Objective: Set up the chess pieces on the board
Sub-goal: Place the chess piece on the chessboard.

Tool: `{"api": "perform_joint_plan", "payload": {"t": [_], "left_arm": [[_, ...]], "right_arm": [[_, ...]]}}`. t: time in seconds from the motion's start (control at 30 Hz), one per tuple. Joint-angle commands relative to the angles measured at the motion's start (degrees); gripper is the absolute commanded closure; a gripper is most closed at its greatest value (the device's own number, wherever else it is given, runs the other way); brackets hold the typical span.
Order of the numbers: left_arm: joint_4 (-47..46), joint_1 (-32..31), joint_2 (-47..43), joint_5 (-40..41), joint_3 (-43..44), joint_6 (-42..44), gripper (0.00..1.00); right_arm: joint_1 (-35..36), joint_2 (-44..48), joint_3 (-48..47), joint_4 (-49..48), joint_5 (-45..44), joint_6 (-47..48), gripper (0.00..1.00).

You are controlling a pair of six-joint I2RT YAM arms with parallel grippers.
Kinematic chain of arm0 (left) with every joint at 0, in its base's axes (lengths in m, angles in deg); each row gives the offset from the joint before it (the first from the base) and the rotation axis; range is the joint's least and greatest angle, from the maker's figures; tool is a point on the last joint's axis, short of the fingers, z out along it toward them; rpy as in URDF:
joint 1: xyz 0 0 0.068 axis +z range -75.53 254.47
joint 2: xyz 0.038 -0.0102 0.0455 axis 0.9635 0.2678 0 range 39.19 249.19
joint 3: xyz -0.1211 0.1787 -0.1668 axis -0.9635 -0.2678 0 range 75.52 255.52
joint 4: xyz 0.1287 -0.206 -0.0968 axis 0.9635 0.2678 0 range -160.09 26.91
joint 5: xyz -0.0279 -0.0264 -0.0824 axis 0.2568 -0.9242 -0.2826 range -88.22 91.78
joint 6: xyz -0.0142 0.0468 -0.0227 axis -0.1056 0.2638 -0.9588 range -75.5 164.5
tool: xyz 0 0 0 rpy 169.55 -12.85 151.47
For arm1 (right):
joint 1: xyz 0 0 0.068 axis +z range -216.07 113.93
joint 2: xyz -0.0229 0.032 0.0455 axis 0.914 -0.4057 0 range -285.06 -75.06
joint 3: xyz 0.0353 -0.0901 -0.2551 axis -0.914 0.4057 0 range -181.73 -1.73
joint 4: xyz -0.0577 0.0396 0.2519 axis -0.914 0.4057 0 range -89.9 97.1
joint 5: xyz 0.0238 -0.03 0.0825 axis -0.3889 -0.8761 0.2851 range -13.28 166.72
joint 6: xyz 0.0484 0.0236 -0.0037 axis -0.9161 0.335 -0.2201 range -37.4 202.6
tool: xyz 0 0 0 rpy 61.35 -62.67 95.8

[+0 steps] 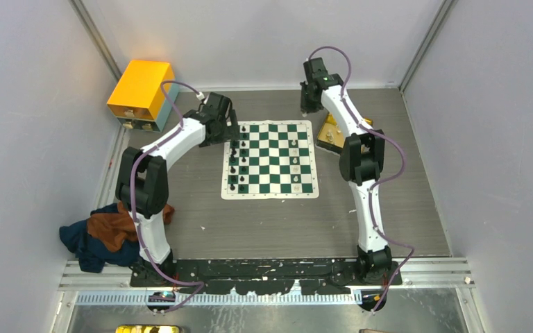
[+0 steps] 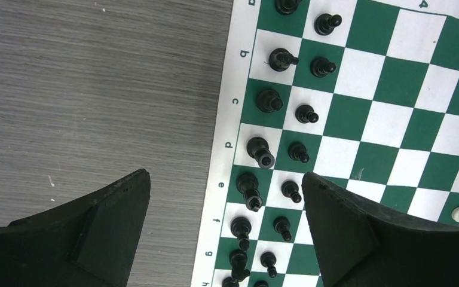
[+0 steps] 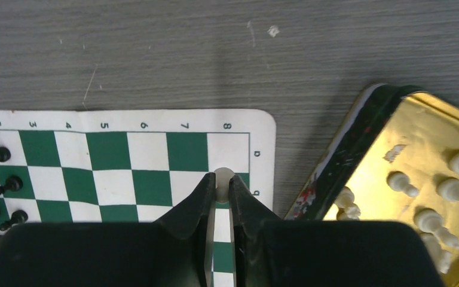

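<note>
Cream-white plastic, tiny, and pinched right now: the right gripper (image 3: 222, 180) has its fingers nearly together on one little cream-white plastic chessman (image 3: 223, 174), with only the rounded top poking out past the tips. It's over the far right corner of the flat green-and-white checked board (image 1: 269, 195), about at the 8 column by the cream border. More spare cream-white pieces (image 3: 403, 182) lie in the shiny gold tray with the dark rim (image 3: 388, 203) just beside the board. Two rows of black plastic chessmen (image 2: 269, 100) stand along the left side. The left gripper (image 2: 226, 179) hovers above them, spread wide with nothing in it.

My guess on handling: these weigh next to nothing and are hard and slick with a narrow base, so they'll tip or squirt out easily. I'd grab at the waist or just under the head, squeeze gently, and set it down dead upright.
</note>
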Motion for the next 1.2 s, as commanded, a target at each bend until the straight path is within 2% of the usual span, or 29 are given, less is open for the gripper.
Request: {"api": "perform_joint_plan", "payload": {"t": [0.0, 0.47, 1.17], "left_arm": [[-2.23, 0.35, -3.13, -0.2, -0.31, 0.44, 0.02], [-2.47, 0.39, -2.29, -0.38, 0.12, 0.25, 0.02], [-2.54, 0.4, -1.54, -0.33, 0.21, -0.16, 0.02]], "right_arm": [[1.38, -1.03, -3.4, 1.81, 2.53, 1.24, 0.93], [4.14, -3.79, -2.89, 3.01, 4.03, 1.09, 0.93], [4.56, -5.11, -0.11, 3.63, 4.31, 0.53, 0.93]]}}
